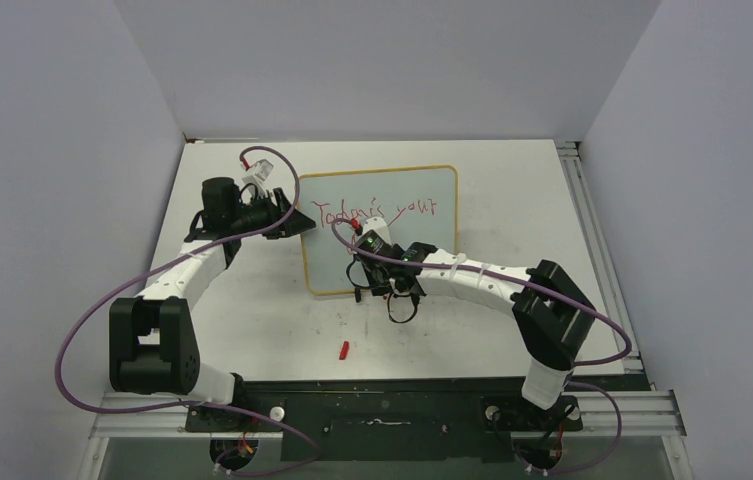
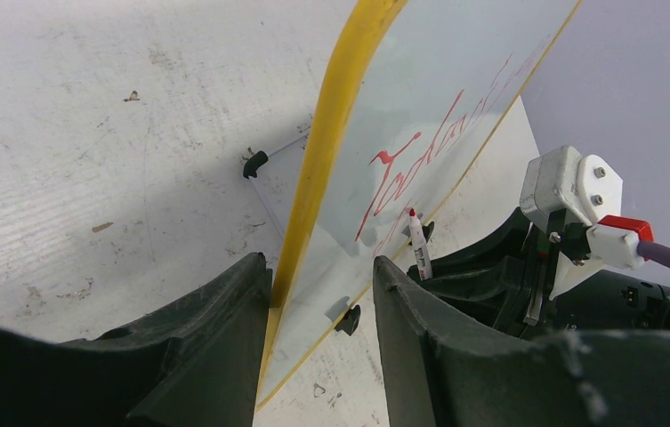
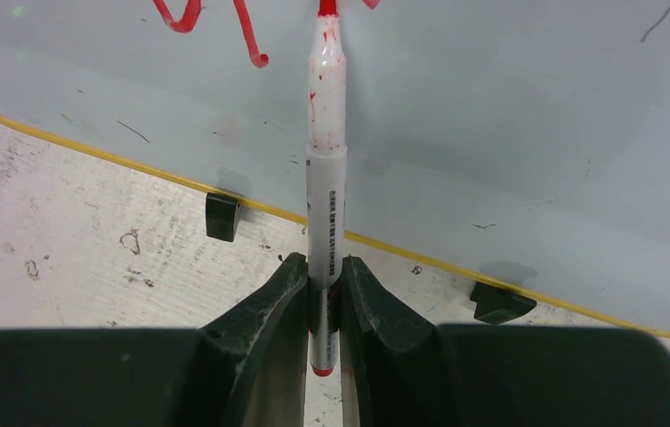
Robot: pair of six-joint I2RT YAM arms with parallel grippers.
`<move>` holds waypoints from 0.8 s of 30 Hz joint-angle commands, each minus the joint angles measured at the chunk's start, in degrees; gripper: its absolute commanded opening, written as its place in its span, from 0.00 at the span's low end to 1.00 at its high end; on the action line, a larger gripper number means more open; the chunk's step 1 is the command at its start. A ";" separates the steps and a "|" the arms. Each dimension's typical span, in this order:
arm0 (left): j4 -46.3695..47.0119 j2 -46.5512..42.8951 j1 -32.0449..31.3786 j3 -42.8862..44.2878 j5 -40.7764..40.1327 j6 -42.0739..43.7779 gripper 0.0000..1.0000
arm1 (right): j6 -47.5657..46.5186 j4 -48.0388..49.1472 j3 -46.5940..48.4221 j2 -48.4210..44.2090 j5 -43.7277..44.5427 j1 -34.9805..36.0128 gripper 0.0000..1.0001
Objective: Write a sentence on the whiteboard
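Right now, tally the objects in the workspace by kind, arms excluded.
whiteboard: 1
marker: 1
loose small red piece: 1
total: 3

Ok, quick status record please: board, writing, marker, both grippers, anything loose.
board: mid-table, yellow frame, black feet along its near edge
writing: red, one line, roughly "Today's your"
marker: uncapped, red tip at the board just below that line
right gripper: shut on the marker's lower barrel
left gripper: fingers either side of the board's left edge, apparently clamping it steady
cap: small red piece, likely the marker's, loose on the table near the arm bases
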 commanded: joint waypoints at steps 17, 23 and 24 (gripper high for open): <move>1.90 -2.10 -0.48 0.39 2.35 0.00 0.44 | 0.71 -0.77 -1.11 -1.02 1.26 0.54 0.05; 1.99 -2.10 -0.48 0.40 2.40 -0.09 0.44 | 0.76 -1.08 -0.61 -1.22 1.96 -0.14 0.05; 2.05 -2.12 -0.48 0.40 2.44 -0.09 0.44 | 0.78 -1.26 -0.39 -1.15 2.09 -0.29 0.05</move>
